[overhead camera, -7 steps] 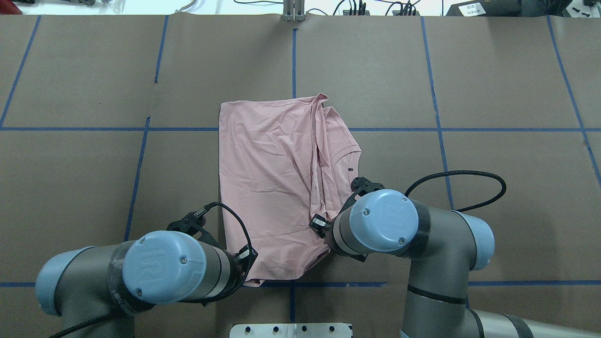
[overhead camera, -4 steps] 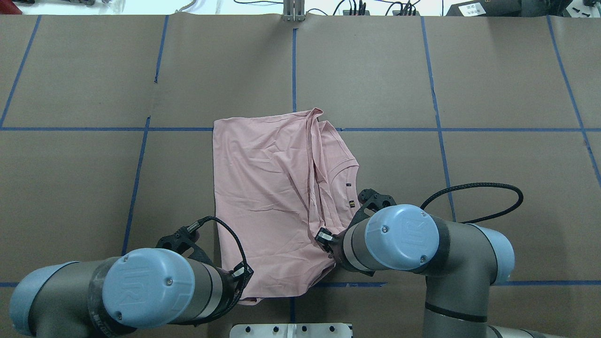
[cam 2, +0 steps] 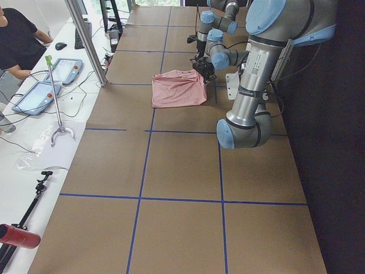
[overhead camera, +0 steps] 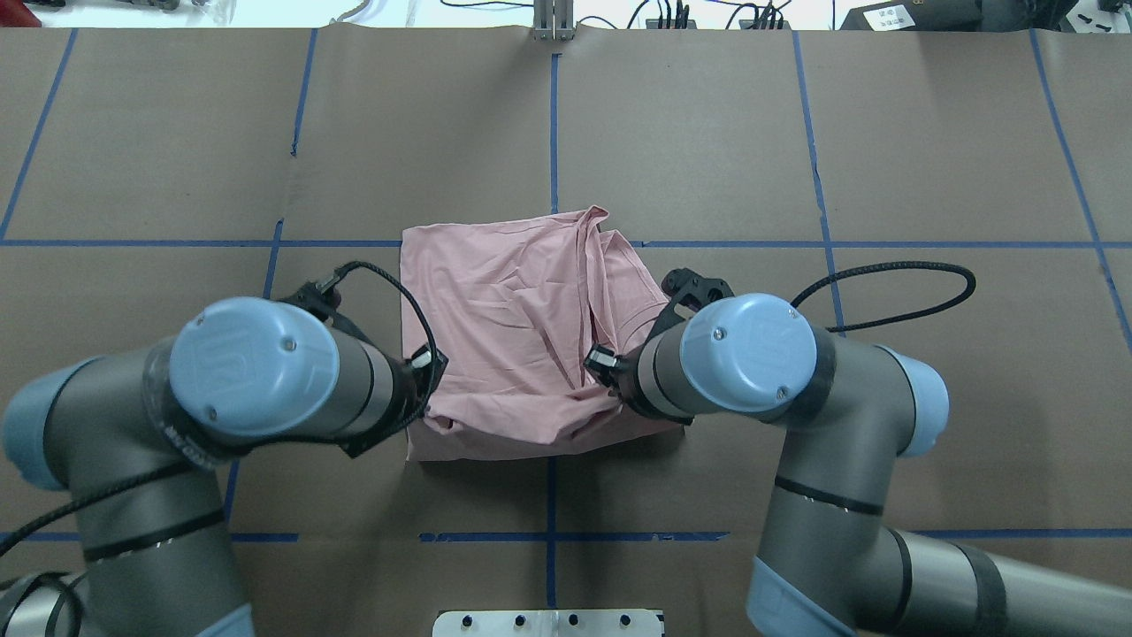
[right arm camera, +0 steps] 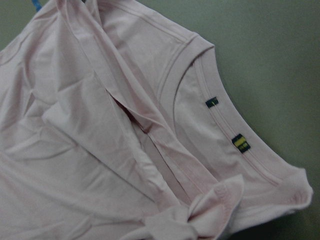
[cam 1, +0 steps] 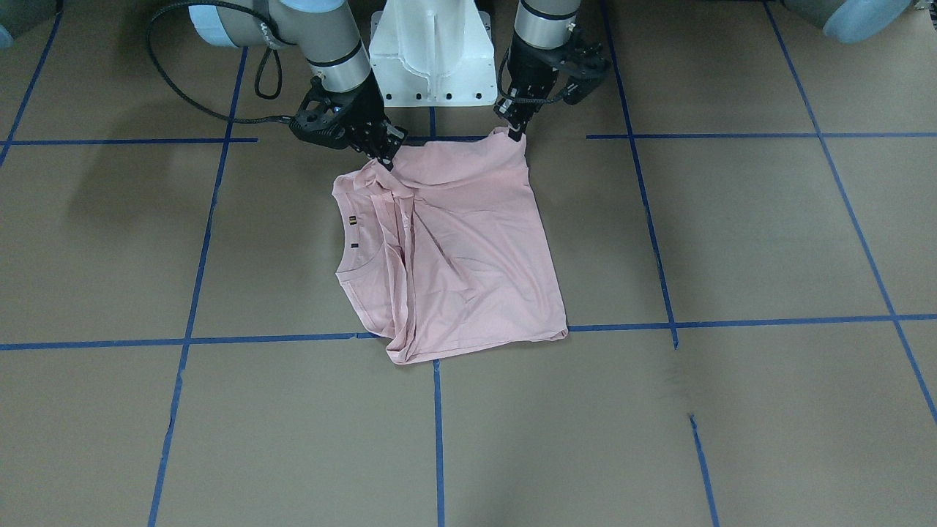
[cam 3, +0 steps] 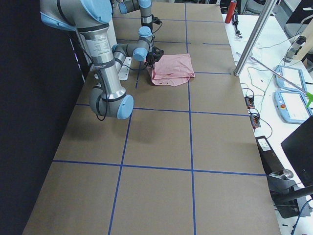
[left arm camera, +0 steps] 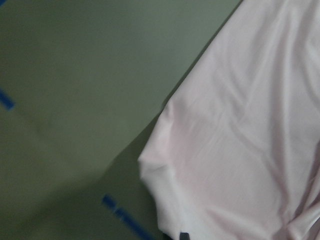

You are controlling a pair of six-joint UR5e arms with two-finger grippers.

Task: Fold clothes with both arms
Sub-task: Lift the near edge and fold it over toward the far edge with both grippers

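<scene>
Even, bright overhead light — soft arm shadows on the table (cam 1: 110, 190); the left wrist view is blurred, greenish.

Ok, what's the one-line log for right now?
step: folding | left end effector: shut on T-shirt corner | right end effector: shut on other corner | robot-side edge: raised off table

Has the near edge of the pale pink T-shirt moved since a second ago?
Yes. The pale pink T-shirt edge moved away from the robot, off the near blue tape line it overlapped earlier.
</scene>
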